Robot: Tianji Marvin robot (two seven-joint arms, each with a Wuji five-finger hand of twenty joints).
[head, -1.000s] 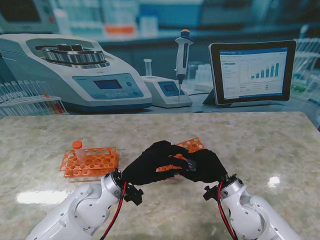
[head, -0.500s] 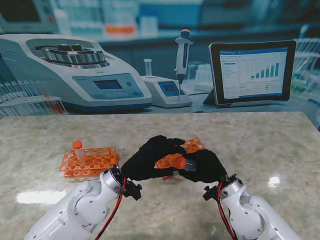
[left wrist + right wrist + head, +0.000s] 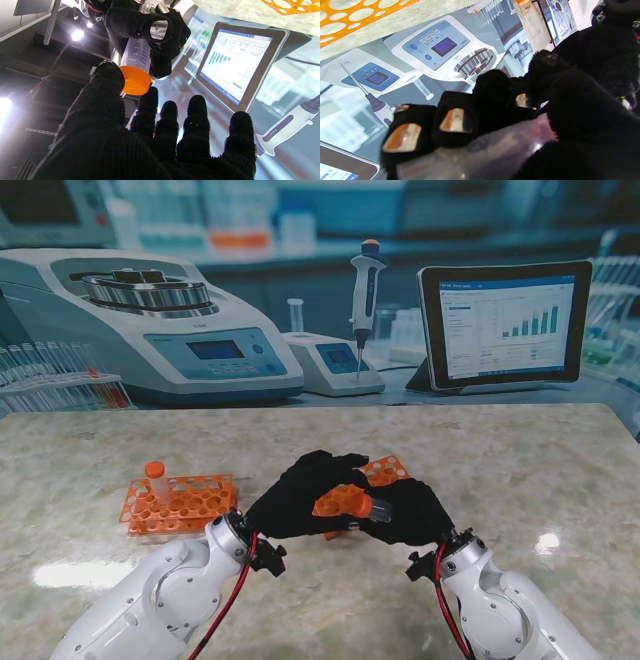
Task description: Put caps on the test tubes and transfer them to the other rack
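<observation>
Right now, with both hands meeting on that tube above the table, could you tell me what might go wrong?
1. The left hand touches the orange cap only with thumb and fingertip; it may slip or thread crooked.
2. The right hand holds the tube in mid-air, so a loosened grip could drop it onto the table.
3. The orange rack sits partly hidden behind the hands, so a blind move may knock it.

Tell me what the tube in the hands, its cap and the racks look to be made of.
Test tube: clear, slightly frosted plastic, printed graduations showing. Cap: smooth matte orange plastic, opaque. Left rack and right rack: orange perforated sheet, likely plastic; finish too small to judge.
</observation>
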